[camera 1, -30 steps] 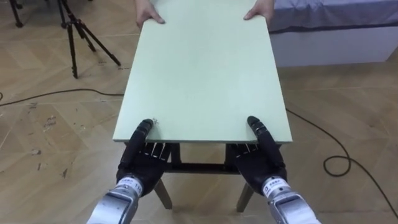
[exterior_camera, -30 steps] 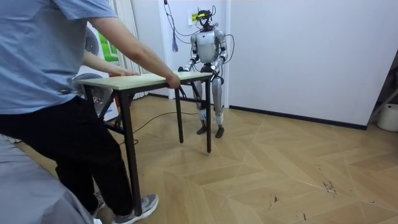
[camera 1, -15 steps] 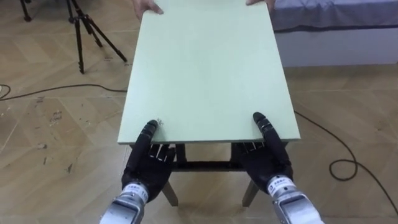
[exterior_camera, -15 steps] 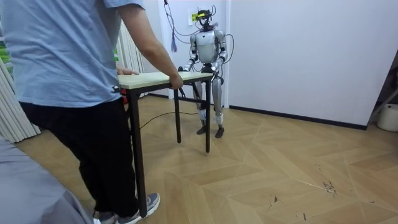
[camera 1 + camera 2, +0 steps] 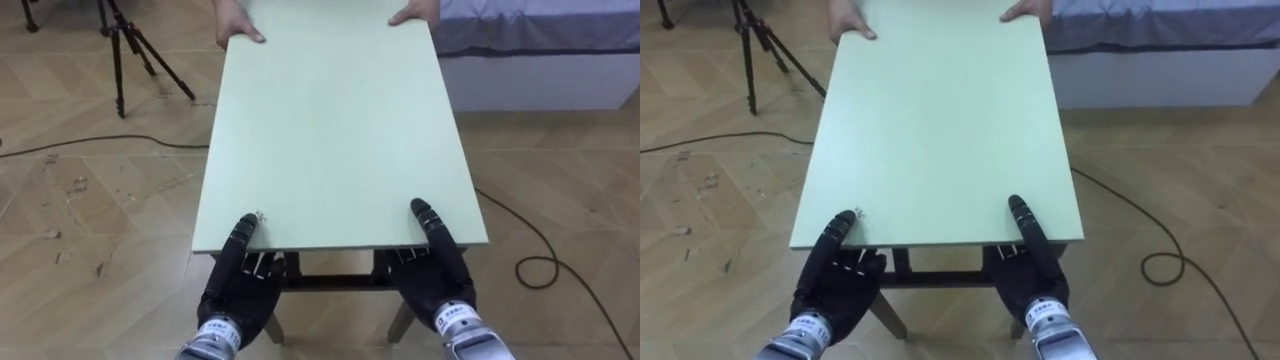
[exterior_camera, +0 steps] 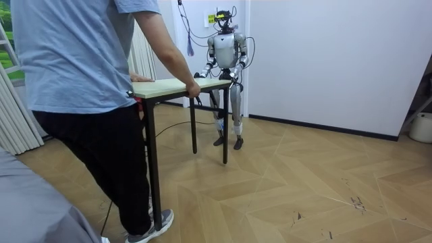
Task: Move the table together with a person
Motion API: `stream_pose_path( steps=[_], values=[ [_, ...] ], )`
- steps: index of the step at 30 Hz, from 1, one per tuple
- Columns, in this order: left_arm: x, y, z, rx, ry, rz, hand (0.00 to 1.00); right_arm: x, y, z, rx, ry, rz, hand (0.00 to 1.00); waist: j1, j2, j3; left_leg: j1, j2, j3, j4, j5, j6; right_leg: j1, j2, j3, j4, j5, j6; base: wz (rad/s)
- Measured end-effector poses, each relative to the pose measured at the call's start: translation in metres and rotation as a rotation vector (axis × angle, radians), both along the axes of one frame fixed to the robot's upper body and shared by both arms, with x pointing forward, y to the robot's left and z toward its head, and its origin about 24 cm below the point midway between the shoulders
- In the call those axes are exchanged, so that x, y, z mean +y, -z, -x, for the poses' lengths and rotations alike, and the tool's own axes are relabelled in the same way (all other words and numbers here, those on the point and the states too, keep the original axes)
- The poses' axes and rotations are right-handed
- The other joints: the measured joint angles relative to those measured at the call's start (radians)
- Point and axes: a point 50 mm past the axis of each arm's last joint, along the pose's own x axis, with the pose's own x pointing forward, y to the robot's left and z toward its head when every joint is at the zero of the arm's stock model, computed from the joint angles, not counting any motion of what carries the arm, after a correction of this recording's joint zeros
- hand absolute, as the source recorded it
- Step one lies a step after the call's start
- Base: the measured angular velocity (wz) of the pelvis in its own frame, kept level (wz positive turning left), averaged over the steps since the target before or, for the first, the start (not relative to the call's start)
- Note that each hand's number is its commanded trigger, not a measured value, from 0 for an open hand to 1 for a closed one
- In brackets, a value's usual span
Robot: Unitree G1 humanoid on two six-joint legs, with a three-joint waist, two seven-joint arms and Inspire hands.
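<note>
Green table [image 5: 330,130] is mid-carry, I judge: left robot hand [image 5: 238,285] and right robot hand [image 5: 432,272] grip its near edge, a person [image 6: 88,81] its far edge. Next: walk together, top level.

1. A black tripod [image 5: 128,48] stands on the scuffed wooden floor [image 5: 90,210].
2. A bed [image 5: 540,45] with a grey cover lies opposite it.
3. Pale curtains [image 6: 17,115] hang at the room view's left.

The pale green table [image 5: 330,130] has a bare top. A person's hands [image 5: 238,24] hold its far edge at 11 and 1 o'clock. The left hand [image 5: 240,278] and right hand [image 5: 437,262] clasp the near edge at 7 and 5 o'clock, thumbs on top.
</note>
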Motion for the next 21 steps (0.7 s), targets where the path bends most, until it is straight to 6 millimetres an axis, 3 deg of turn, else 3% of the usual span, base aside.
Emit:
stream_pose_path(
  steps=[15, 21],
  values=[
    [-0.005, -0.0018, 0.0076, -0.041, -0.013, -0.031, 1.0, 0.0051, 0.0002, 0.0084, -0.025, 0.033, -0.005, 1.0, -0.002, -0.005, 0.0029, -0.05, 0.004, 0.022, 0.006, 0.002, 0.001, -0.057, 0.001, 0.015, 0.013, 0.008, -0.001, -0.03],
    [-0.0055, -0.0039, 0.0067, -0.08, -0.031, -0.034, 1.0, 0.0092, -0.0015, 0.0089, -0.064, 0.042, -0.015, 1.0, 0.003, -0.012, 0.0061, -0.124, 0.017, 0.031, 0.076, -0.005, -0.004, -0.11, 0.0, 0.013, 0.037, 0.01, -0.008, 0.0]
  ],
)
